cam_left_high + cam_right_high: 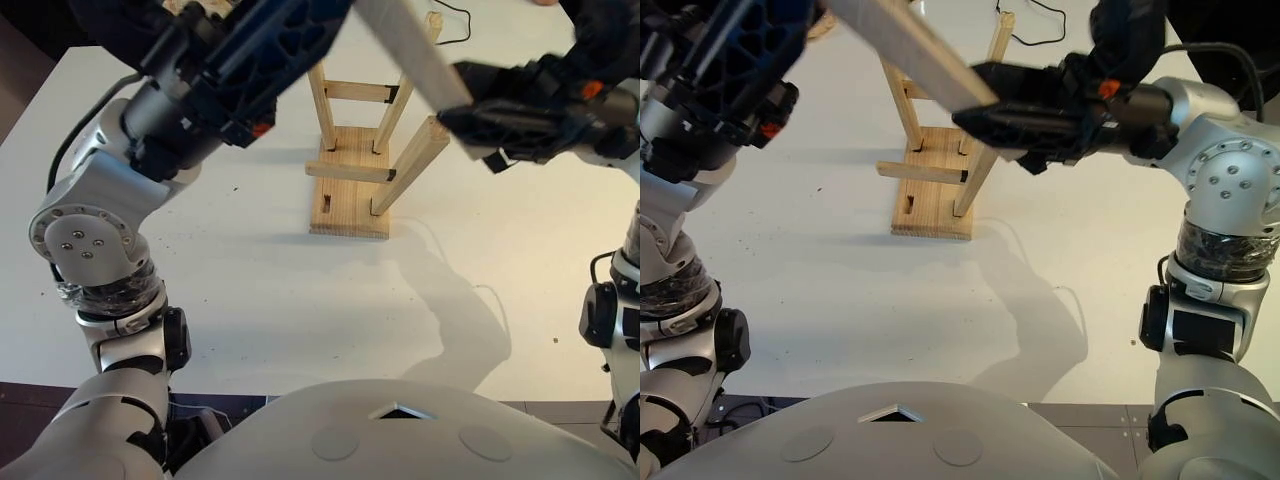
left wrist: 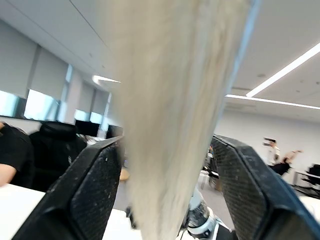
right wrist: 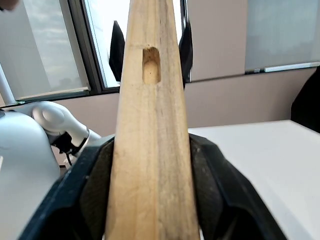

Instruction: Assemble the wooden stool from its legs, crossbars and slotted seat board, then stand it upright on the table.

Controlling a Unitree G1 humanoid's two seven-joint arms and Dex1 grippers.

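Both clamped on loose leg (image 1: 410, 50) (mortised): left gripper (image 2: 167, 142), right gripper (image 3: 152, 142); upturned stool (image 1: 350, 172) nearby.

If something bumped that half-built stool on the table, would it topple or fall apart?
Probably not topple: its seat board lies flat on the table, legs pointing up, so the base is wide. It would likely slide on the smooth top instead. The crossbars look only slotted in, so a hard knock might loosen them.

obst: leg (image 1: 410, 50) slanting above stool (image 1: 347, 212) | pass: table (image 1: 250, 300) front/sides of stool
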